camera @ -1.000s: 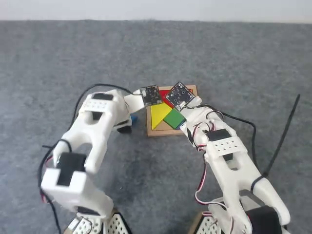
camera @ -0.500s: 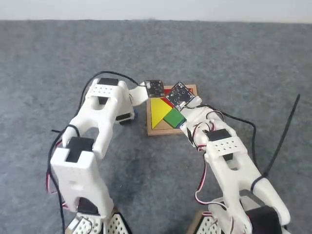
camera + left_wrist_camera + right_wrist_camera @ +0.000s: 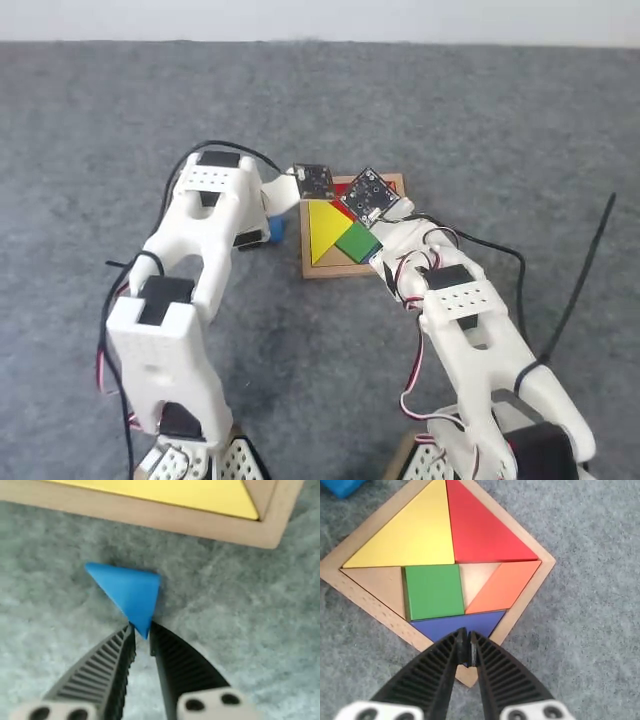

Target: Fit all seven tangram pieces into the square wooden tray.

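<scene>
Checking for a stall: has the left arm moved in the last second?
Yes. The left arm moved only slightly, staying beside the wooden tray's left edge.

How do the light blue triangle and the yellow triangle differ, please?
The light blue triangle lies on the grey carpet outside the tray; the yellow triangle sits fitted inside it. The light blue triangle is far smaller than the yellow triangle. The light blue triangle's corner sits between the fingers of the left claw; no claw touches the yellow triangle. Both are plain-coloured triangles.
</scene>
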Available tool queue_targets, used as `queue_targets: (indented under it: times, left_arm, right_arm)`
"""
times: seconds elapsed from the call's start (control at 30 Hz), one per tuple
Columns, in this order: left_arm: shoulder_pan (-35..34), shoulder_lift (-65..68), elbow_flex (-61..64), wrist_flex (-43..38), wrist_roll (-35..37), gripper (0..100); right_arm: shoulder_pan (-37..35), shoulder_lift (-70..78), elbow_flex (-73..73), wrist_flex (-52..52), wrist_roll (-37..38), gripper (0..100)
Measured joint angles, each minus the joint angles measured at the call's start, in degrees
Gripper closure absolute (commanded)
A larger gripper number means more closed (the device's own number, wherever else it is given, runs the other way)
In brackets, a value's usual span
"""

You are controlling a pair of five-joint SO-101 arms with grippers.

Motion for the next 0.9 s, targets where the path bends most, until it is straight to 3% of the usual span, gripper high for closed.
queue_targets:
  times: [0.33,0.57,0.77,0.9]
  left_arm:
    - [0.09,-5.45,0.00,0.70,4.04,96]
    - [0.09,-7.82,0.00,-0.26,12.84,96]
    - [2.11,-3.34,1.93,-10.99,27.25,95]
    - [4.04,0.53,1.76,-11.16,30.42,88]
  right_arm:
    - [0.00,0.00,0.00,0.00,0.00,99.1]
    - [0.00,0.00,0.00,0.00,0.00,99.1]
    - [0.00,0.00,0.00,0.00,0.00,99.1]
    - [0.00,0.00,0.00,0.00,0.00,99.1]
